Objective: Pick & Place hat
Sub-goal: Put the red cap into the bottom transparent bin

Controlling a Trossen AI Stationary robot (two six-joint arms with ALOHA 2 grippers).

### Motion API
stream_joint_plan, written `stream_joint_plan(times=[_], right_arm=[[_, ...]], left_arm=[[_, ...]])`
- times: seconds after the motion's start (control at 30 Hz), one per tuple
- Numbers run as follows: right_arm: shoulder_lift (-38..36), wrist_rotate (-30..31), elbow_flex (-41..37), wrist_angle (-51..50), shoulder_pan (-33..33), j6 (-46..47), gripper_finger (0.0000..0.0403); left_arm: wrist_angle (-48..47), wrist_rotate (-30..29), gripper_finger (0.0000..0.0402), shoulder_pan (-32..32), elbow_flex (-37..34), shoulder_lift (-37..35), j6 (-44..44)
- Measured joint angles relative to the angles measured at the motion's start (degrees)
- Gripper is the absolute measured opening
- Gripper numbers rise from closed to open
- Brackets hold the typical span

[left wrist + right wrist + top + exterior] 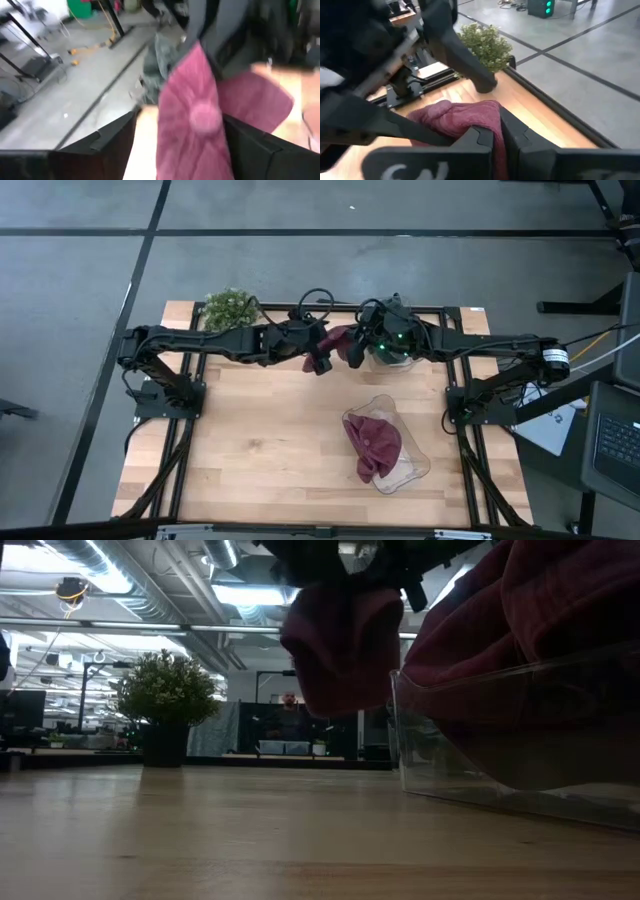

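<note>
High view: potted plant [231,309] beside hat [338,338] (clear tray [418,463] nearer).

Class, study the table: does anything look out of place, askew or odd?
One maroon hat lies crumpled in the clear tray, spilling over its rim. A second hat hangs in mid-air at the table's back, pinched in the shut right gripper, with the open left gripper beside it.
</note>
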Motion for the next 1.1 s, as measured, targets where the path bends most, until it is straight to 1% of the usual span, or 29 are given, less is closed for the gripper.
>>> stream_joint_plan(times=[0.13, 0.27, 0.37, 0.47, 0.6, 0.7, 0.73, 0.9, 1.03, 1.1], right_arm=[[0.0, -1.57, 0.0, 0.0, 0.0, 0.5, 0.0009], [0.0, -2.23, 0.0, 0.02, -0.02, 0.62, 0.0009], [0.0, -2.8, 0.0, 0.02, -0.02, 0.65, 0.0009], [0.0, -3.82, 0.0, 0.02, -0.02, 2.08, 0.0009], [0.0, -6.01, 0.0, 0.36, -0.02, 3.84, 0.001], [0.0, -9.25, 0.0, 1.09, -0.02, 5.16, 0.001], [0.0, -10.44, 0.0, 1.29, -0.02, 5.18, 0.0011], [0.0, -16.03, 0.0, 1.79, -0.13, 6.27, 0.003], [-0.01, -21.51, 0.02, 1.93, 0.0, 6.28, 0.0057], [-0.02, -23.98, 0.02, 2.65, 0.0, 6.64, 0.0078]], left_arm=[[-3.3, 2.13, 0.023, 0.3, 0.0, 0.45, -2.04], [-3.71, 1.53, 0.0197, 0.28, -0.04, 0.52, -1.59], [-3.95, -0.47, 0.0167, 0.3, -0.04, 0.52, 0.15], [-4.52, -2.74, 0.0129, 0.27, -0.04, 0.52, 3.34], [-4.86, -5.95, 0.0068, 0.24, -0.04, 0.52, 4.58], [-4.42, -8.64, 0.0017, 0.21, -0.04, 0.52, 4.69], [-4.37, -9.83, 0.001, 0.09, -0.04, 0.52, 4.67], [-3.5, -16.47, 0.0003, -1.47, -0.02, 0.1, 7.47], [-0.56, -22.21, 0.0003, -2.58, -0.04, -1.06, 12.91], [-0.32, -23.85, 0.0003, -3.07, -0.04, -2.19, 15.13]])
